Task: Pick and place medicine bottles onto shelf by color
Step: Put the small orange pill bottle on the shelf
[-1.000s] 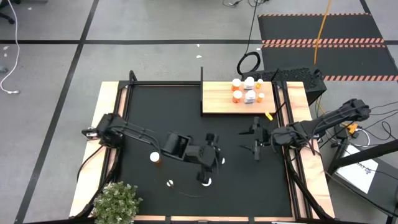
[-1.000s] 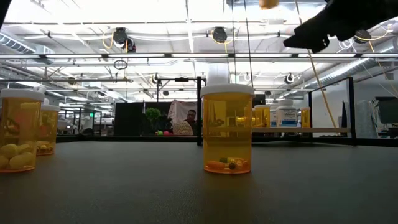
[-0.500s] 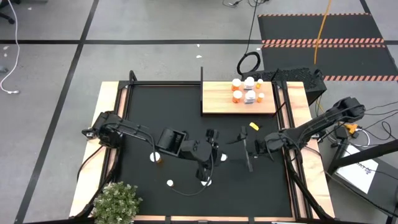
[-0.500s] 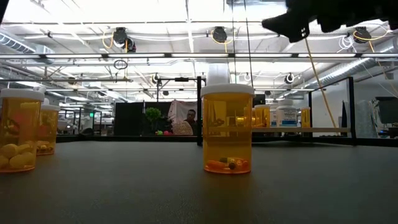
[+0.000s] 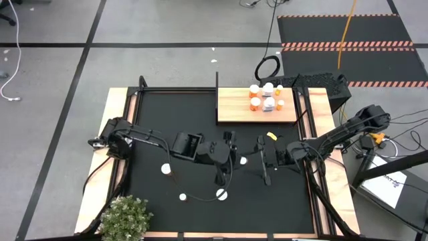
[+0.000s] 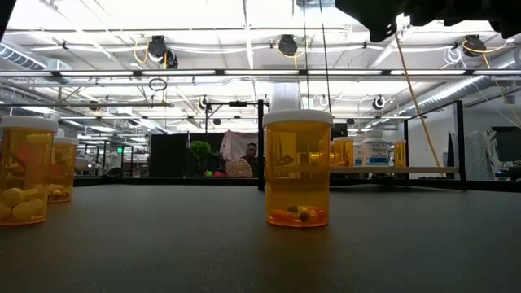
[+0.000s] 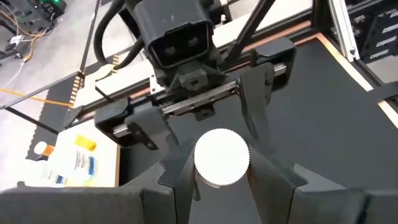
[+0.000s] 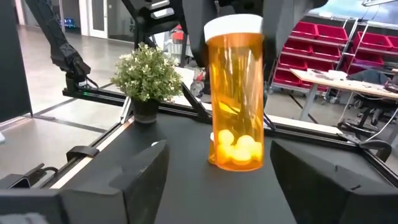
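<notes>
High view: six medicine bottles (image 5: 265, 97) stand on the shelf (image 5: 235, 108); three wait on the black mat (image 5: 167, 127), so the task looks roughly half done.
Low view: a loose orange bottle (image 6: 297, 168), white-capped, holds few pills.
Left wrist view: left gripper (image 7: 222, 173) clasps a white-capped held bottle (image 7: 221, 157) at mid-mat.
Right wrist view: right gripper (image 8: 214, 163) spread wide, facing that upright, pill-filled bottle, probably to receive it.
</notes>
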`<state>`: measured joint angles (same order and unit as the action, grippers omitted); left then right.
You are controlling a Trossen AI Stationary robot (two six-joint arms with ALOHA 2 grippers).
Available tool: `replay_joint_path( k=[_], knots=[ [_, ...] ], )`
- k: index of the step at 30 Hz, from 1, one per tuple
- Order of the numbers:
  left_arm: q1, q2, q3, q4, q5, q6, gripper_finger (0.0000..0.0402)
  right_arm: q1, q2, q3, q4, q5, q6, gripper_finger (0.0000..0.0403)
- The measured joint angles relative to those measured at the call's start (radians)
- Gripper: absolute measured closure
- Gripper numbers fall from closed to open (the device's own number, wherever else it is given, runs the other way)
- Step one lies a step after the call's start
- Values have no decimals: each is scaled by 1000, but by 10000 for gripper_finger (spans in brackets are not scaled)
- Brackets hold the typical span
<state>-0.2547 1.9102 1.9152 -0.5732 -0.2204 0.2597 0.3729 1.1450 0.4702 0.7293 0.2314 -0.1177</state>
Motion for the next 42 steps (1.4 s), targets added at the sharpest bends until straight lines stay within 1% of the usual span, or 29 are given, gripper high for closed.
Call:
replay_joint_path(
  k=[4,13,19,23,26,30,34,38,42],
  knots=[
    [7,0,0,-1,5,0,270,-7,-2,0,4,0,-2,164],
    [10,0,0,-11,8,0,270,-34,-2,0,8,2,29,258],
    [10,0,0,-31,9,-7,270,-34,-2,0,3,0,26,303],
    [10,0,0,-31,9,-9,260,-34,-2,1,2,0,27,309],
    [10,0,0,-31,9,-11,242,-34,-2,1,1,0,31,302],
    [7,0,0,-31,10,-15,207,-34,-2,1,0,3,45,295],
    [1,-2,0,-42,-3,-27,168,-38,-2,1,-2,2,59,300],
    [2,-21,6,-92,-41,-59,142,-65,-3,2,-35,0,138,304],
    [11,-37,33,-162,-43,-89,137,-103,-3,2,-95,0,201,299]
  ],
)
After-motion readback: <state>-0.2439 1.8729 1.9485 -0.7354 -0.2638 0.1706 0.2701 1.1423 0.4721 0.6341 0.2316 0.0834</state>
